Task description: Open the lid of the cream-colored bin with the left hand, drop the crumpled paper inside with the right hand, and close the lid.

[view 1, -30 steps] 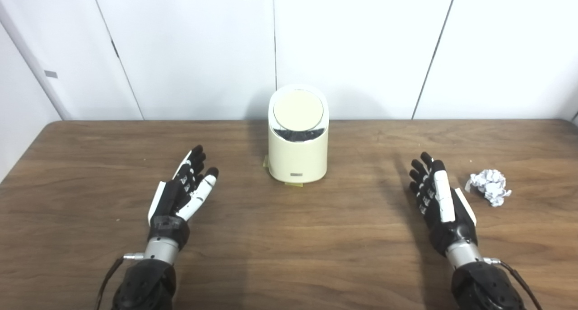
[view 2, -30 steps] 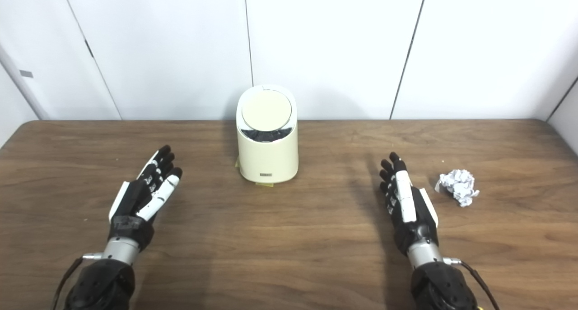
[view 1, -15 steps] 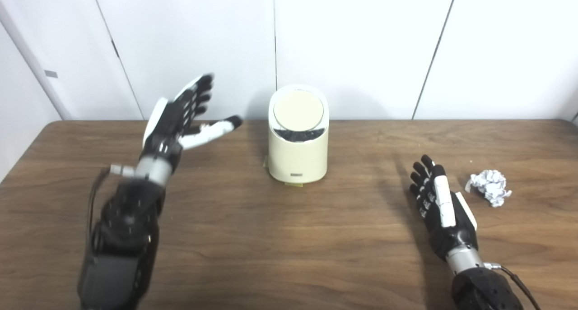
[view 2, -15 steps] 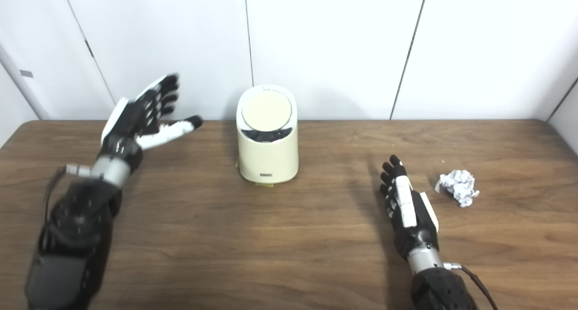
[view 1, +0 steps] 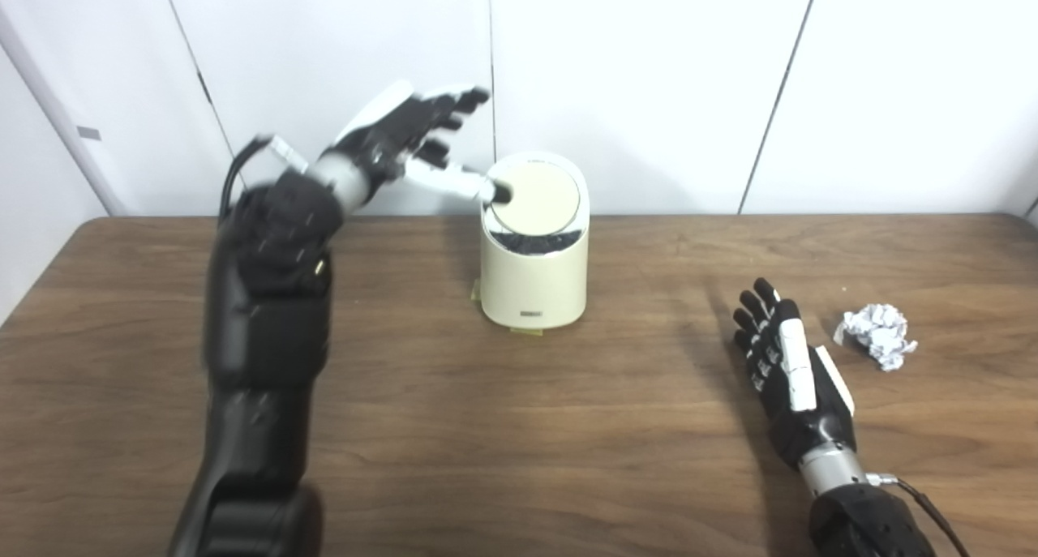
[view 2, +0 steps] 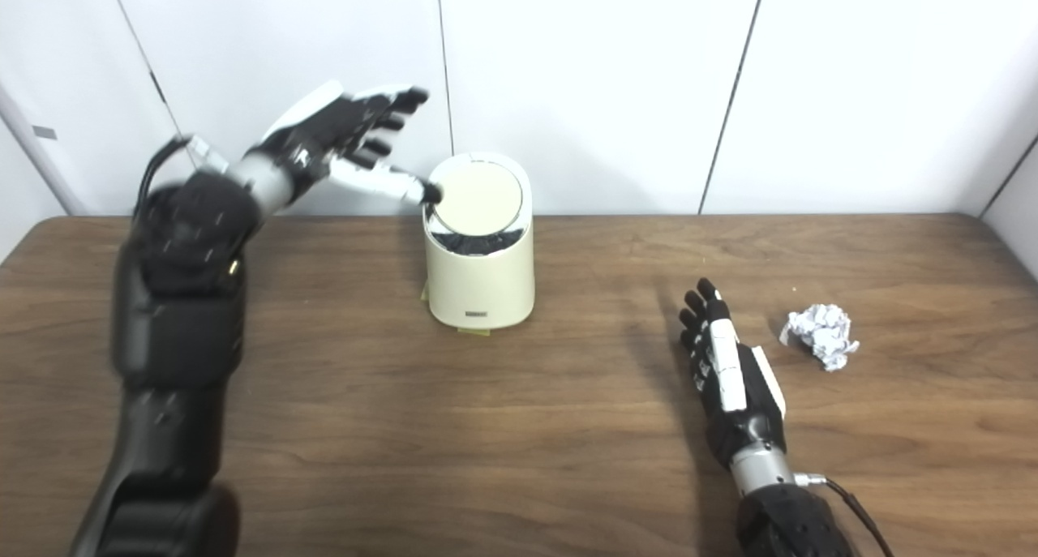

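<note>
The cream-colored bin [view 1: 535,273] stands at the back middle of the wooden table, its round lid [view 1: 542,192] tilted toward me with a dark gap under its lower edge. My left hand [view 1: 405,139] is raised beside the bin's upper left, open, fingers spread; its thumb tip reaches the lid's left rim. The crumpled white paper [view 1: 877,335] lies on the table at the right. My right hand [view 1: 787,370] is held open above the table just left of the paper, holding nothing.
White wall panels rise straight behind the table's back edge [view 1: 730,215], close behind the bin. A small yellowish tape piece [view 1: 477,291] sits at the bin's base.
My left arm has swung up from the table and rightward to the bin, its thumb now at the lid's rim. The right hand has barely moved. Bin and paper have not moved.
</note>
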`<state>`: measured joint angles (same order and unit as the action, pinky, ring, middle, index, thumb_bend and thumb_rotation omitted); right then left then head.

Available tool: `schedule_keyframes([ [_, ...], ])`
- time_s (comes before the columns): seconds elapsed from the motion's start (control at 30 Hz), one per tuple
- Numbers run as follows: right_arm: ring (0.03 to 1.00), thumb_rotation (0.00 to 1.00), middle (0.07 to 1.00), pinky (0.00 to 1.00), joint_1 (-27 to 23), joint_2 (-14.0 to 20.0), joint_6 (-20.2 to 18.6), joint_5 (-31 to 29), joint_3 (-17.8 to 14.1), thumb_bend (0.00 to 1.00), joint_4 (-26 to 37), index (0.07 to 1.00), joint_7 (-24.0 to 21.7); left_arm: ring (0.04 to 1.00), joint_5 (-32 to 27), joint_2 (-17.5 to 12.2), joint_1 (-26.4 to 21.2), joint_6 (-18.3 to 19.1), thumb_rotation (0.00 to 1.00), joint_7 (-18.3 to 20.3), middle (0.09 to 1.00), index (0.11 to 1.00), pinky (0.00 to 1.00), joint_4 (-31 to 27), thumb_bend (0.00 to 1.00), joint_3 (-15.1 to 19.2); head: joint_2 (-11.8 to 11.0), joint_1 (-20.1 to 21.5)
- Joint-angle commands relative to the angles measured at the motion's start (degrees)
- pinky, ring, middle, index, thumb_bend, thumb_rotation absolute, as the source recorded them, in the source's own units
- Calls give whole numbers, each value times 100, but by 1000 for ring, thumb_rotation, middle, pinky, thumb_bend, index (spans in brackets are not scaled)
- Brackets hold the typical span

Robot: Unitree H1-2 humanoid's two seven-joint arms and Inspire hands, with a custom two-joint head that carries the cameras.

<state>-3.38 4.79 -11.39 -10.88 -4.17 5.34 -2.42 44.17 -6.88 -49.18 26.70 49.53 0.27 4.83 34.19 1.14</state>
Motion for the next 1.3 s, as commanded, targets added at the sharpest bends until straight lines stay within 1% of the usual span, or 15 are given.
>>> schedule_keyframes([
  [0.0,968,953,971,1000,-115,-32,2,30,22,534,-49,1000,-14,931,139,-20,-450,21,184,-138,953,972,862,240,941,-101,-11,16],
  [0.13,965,946,959,1000,-143,-81,77,89,44,556,-105,1000,4,915,166,-46,-829,21,189,-441,936,951,841,921,965,-446,-29,38],
  [0.17,964,944,957,1000,-153,-109,83,97,41,560,-118,1000,23,912,207,-77,-937,21,192,-505,934,949,834,1108,968,-599,-39,49],
  [0.2,958,936,942,1000,-161,-133,78,106,40,566,-122,1000,38,912,220,-94,-1025,21,226,-537,933,943,833,1258,975,-706,-46,50],
  [0.23,955,934,935,1000,-169,-154,78,117,41,572,-130,1000,49,917,208,-115,-1081,21,233,-567,937,943,842,1360,969,-782,-52,49],
  [0.33,951,940,929,1000,-188,-190,109,143,46,566,-146,1000,51,920,137,-57,-1256,21,196,-682,936,938,868,1603,937,-869,-66,52],
  [0.43,953,945,933,1000,-206,-220,116,160,52,571,-157,1000,62,917,98,-85,-1431,19,164,-823,932,929,864,1850,940,-1098,-80,57],
  [0.5,953,941,933,1000,-216,-242,99,162,54,577,-154,1000,83,914,69,-119,-1516,19,149,-875,928,924,863,1976,948,-1244,-84,61],
  [0.57,954,930,936,1000,-233,-253,131,147,56,586,-170,1000,81,913,183,-198,-1664,17,163,-791,927,924,858,2152,954,-1571,-83,61],
  [0.63,953,926,937,1000,-242,-262,133,162,69,593,-159,1000,91,933,249,-244,-1788,19,177,-697,939,931,887,2313,953,-1801,-86,57],
  [0.73,957,926,946,1000,-235,-278,100,191,90,602,-105,1000,118,942,367,-247,-1885,21,168,-686,940,927,894,2450,954,-2009,-76,70],
  [0.83,958,926,948,1000,-244,-298,63,196,94,596,-80,1000,146,917,393,-308,-1950,18,160,-766,913,911,847,2506,955,-2261,-61,63],
  [0.97,960,921,949,1000,-248,-320,48,178,92,606,-54,1000,159,878,450,-512,-2051,-70,195,-788,889,904,784,2472,976,-2710,-37,54],
  [1.13,964,927,956,1000,-252,-332,51,171,90,593,-37,1000,165,836,456,-697,-2120,-135,147,-783,866,883,725,2396,982,-3045,-31,57],
  [1.27,969,923,964,1000,-237,-335,10,145,94,583,25,1000,155,832,376,-705,-2159,-57,67,-921,864,883,718,2525,941,-3068,-2,86],
])
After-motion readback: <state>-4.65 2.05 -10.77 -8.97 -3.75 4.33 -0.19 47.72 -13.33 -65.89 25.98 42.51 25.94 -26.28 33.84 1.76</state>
